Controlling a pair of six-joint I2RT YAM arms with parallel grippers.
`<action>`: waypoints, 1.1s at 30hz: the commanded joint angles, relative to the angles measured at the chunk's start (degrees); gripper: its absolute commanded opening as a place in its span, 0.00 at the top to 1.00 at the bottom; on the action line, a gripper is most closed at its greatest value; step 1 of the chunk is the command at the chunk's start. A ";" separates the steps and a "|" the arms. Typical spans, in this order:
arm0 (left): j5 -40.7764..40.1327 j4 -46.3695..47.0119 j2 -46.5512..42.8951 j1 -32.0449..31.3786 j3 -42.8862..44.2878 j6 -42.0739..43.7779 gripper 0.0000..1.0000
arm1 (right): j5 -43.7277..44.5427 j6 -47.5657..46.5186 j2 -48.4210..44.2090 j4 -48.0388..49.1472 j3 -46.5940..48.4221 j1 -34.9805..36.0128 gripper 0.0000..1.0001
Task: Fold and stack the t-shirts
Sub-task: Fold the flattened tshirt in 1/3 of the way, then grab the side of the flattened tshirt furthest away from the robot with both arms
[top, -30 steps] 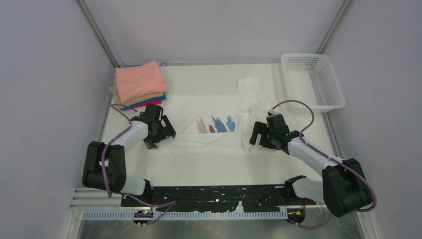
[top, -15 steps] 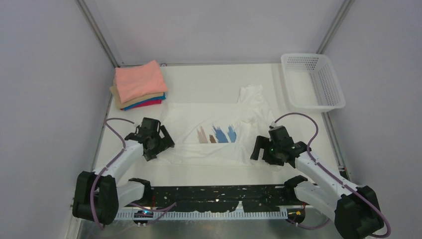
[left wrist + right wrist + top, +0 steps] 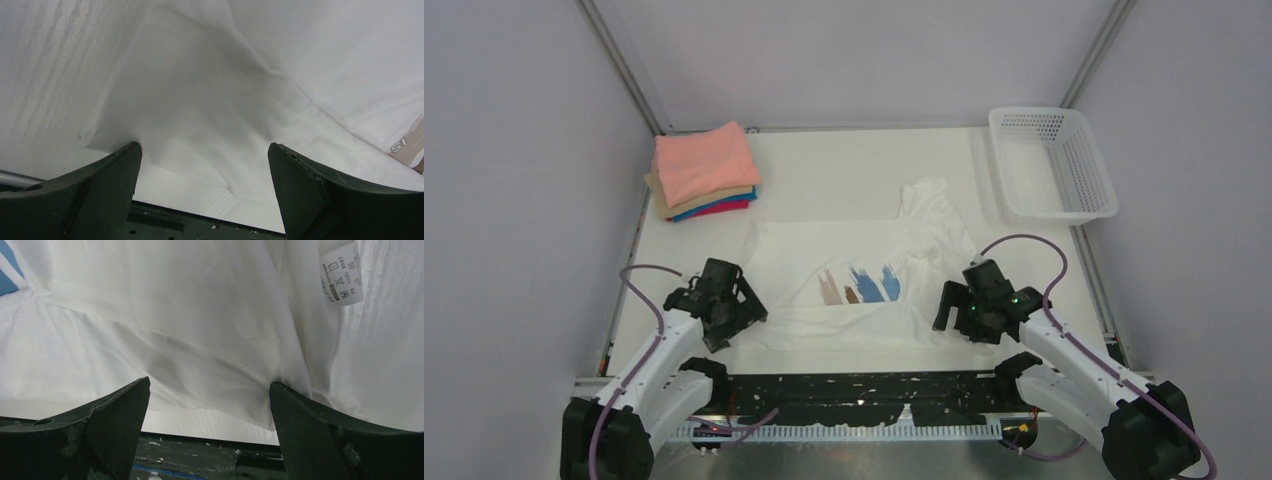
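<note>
Finding: the white t-shirt (image 3: 844,260) lies spread across the middle of the bench (image 3: 844,160), print (image 3: 859,285) facing up and its near edge close to the arm bases. One part is bunched and creased at the far right (image 3: 924,195). The folded stack (image 3: 704,170), salmon-pink on top, sits at the far left corner, well apart from the shirt. The basket (image 3: 1092,170) stands at the far right.

Grippers: the left gripper (image 3: 727,312) is at the shirt's near left corner and the right gripper (image 3: 957,308) at its near right corner. In both wrist views the jaws stand wide apart, with the cloth edge lying between the fingers and nothing pinched (left gripper (image 3: 204,146), right gripper (image 3: 210,384)). A care label (image 3: 340,272) shows beside the right gripper.

Assessment: we judge the laying-out step to be in hand, with the near part of this shirt already folded over part of the print.

Requirement for the next move: each gripper must close on its own corner, taking both layers. The two must then lift together and carry the near edge evenly over the rest of the print. The bunched far-right part wants flattening or tucking in first, or the fold will come out lopsided
</note>
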 commanded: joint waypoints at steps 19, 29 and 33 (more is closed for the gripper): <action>-7.37 -10.20 -6.25 -1.18 21.55 5.40 0.00 | 15.84 -6.39 -5.99 -4.85 19.47 0.23 0.05; -3.86 -4.72 33.56 -1.75 52.10 28.58 0.01 | 25.11 -11.05 9.50 17.17 29.45 -0.95 0.05; -3.30 -6.76 47.81 -1.28 64.05 35.50 0.04 | 21.97 -13.95 17.84 22.50 33.60 -3.41 0.05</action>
